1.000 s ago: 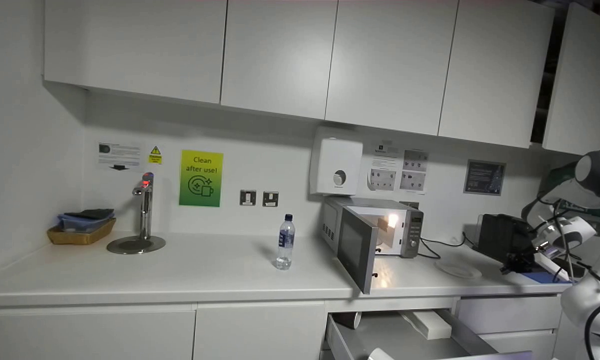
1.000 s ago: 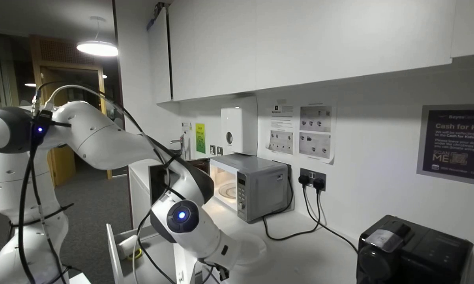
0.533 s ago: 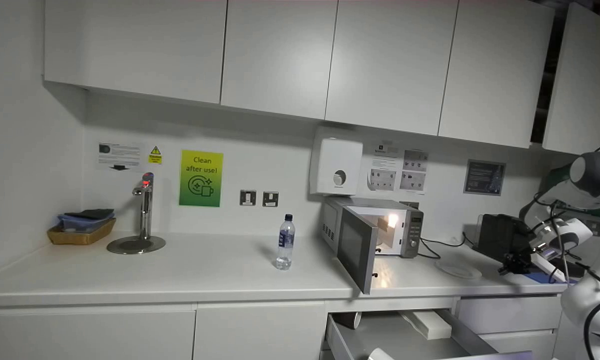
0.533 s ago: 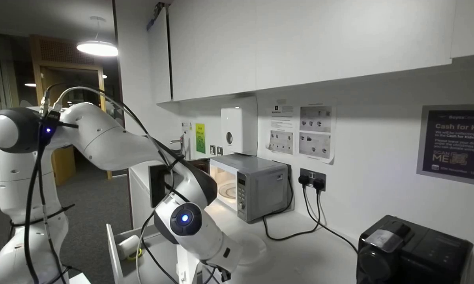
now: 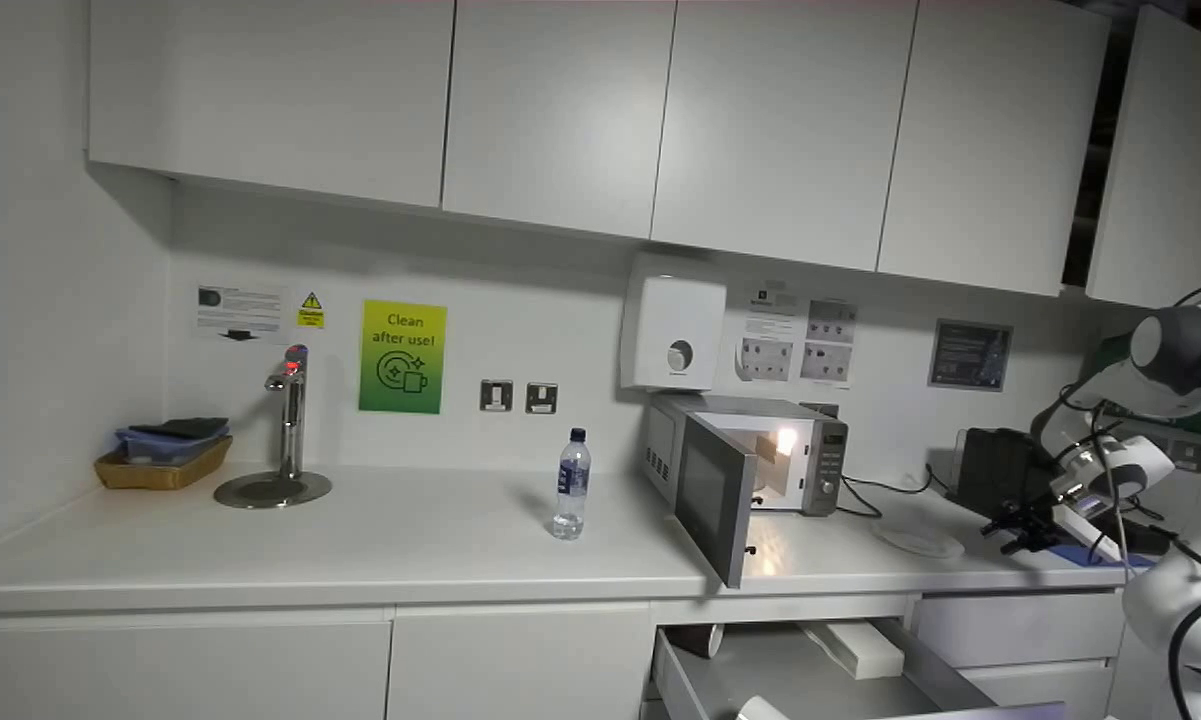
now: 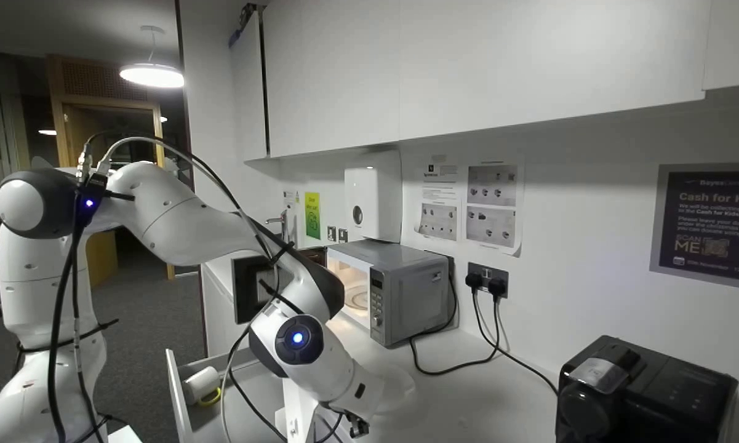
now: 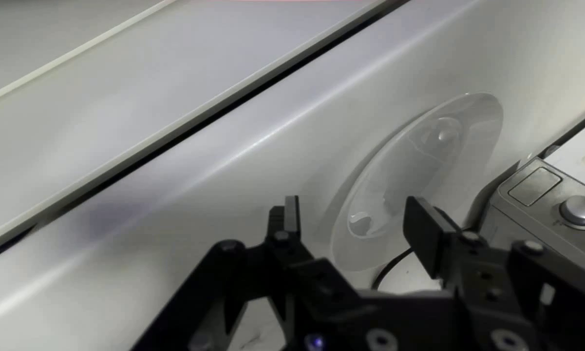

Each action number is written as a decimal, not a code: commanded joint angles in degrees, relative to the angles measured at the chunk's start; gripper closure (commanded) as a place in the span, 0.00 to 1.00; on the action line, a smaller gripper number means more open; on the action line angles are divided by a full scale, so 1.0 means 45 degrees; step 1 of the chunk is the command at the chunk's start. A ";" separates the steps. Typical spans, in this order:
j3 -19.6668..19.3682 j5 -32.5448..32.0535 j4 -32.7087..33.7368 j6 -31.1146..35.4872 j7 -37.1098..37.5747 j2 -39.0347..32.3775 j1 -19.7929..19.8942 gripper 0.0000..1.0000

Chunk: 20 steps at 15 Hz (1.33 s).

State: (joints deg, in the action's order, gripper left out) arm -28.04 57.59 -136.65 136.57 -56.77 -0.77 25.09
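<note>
We find the fingers (image 7: 424, 239) parted fairly wide, clear of the plate (image 7: 481, 124), which lies on the counter (image 7: 350, 119) beyond them.

Black gripper (image 7: 353, 207), silver screws (image 7: 533, 247). Plain white plate (image 7: 411, 163). White arm (image 6: 172, 221), dark grey joint covers (image 6: 48, 209), blue light (image 6: 298, 338). White counter (image 5: 410, 535). Silver-grey microwave (image 6: 415, 295). Black coffee machine (image 6: 677, 400). Golden-brown basket (image 5: 160, 476). Poster (image 5: 403, 357), yellow grading to green. Clear bottle (image 5: 570, 503), dark blue cap (image 5: 578, 434), blue-and-white label (image 5: 573, 478).

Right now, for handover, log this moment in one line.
end effector: open, nothing held | plate: on counter | microwave door: open | drawer: open
</note>
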 commanded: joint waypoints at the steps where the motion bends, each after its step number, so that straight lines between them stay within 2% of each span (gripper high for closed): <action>1: 0.0188 0.0488 0.0554 -0.0420 0.0717 -0.0502 0.0139 0.08; 2: 0.0204 0.0516 0.0619 -0.0548 0.0974 -0.0577 0.0161 0.02; 3: 0.0226 0.0615 0.0697 -0.0615 0.1158 -0.0651 0.0178 0.00; 8: 0.0239 0.0984 0.1073 -0.1199 0.1763 -0.0882 0.0273 0.00; 15: 0.0157 0.0752 0.1417 -0.2737 0.2397 -0.0894 0.0449 0.00; 16: 0.0126 0.0500 0.1400 -0.2814 0.2426 -0.0835 0.0466 0.00; 17: 0.0243 0.0619 0.1056 -0.2186 0.2137 -0.0713 0.0320 0.00; 20: 0.0233 0.0607 0.1058 -0.2270 0.2136 -0.0714 0.0363 0.00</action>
State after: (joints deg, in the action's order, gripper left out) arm -27.53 60.50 -131.90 126.34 -47.33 -4.08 26.19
